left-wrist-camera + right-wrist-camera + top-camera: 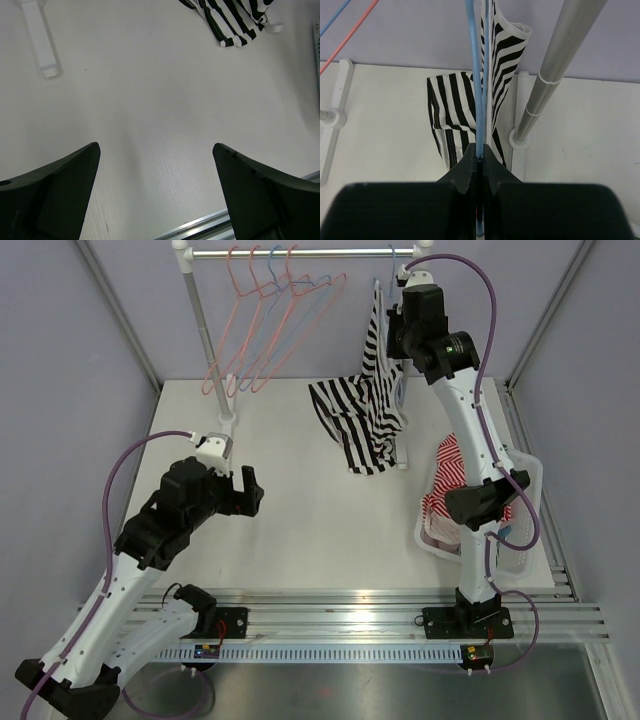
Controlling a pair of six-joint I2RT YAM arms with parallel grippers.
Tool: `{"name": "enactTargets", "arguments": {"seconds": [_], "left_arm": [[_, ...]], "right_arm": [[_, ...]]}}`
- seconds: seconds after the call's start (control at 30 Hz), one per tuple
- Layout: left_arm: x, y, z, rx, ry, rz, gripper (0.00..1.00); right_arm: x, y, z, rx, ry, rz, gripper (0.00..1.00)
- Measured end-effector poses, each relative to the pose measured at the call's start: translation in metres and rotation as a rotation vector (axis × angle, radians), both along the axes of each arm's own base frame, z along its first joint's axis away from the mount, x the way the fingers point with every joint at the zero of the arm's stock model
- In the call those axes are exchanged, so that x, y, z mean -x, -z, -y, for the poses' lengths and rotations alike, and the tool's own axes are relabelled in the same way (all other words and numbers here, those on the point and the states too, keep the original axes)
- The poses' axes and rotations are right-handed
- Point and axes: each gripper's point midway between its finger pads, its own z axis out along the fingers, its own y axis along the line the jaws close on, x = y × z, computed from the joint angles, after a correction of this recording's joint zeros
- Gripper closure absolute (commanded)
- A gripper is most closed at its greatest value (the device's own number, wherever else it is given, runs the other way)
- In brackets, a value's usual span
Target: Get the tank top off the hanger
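Pinching the blue hanger [474, 75] shut in my right gripper [480, 162], beside the rack pole [555, 70].
The striped tank top [365, 420] droops left of that pole, seemingly by one strap; I should hold firm while my left gripper [155, 150], fingers spread, draws it off.

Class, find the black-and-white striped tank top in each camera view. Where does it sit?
Top external: black-and-white striped tank top, right of centre, trailing onto the table.
Left wrist: tank top at the upper edge, right of centre.
Right wrist: tank top at centre, behind the blue wire hanger in the right claw.
Shared landmark: white rack foot beside it.
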Motion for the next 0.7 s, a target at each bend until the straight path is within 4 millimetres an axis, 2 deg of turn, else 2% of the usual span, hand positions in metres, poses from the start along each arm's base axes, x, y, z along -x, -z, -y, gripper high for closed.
{"name": "enactTargets", "arguments": {"seconds": [0.3,0.47,0.7], "left_arm": [[0.0,0.0,0.001,0.001,0.004,-0.002,0.01],[0.0,0.0,0.001,0.002,0.002,-0.001,0.01],[0.003,-0.008,0.001,0.044,-0.013,0.012,0.01]], "right_arm": [[0.006,-0.014,-0.003,-0.041,-0.01,0.022,1.0],[0.021,-0.043,-0.005,-0.1,-0.043,0.071,1.0],[0.055,-0.088,-0.004,-0.176,-0.096,0.139,1.0]]}}
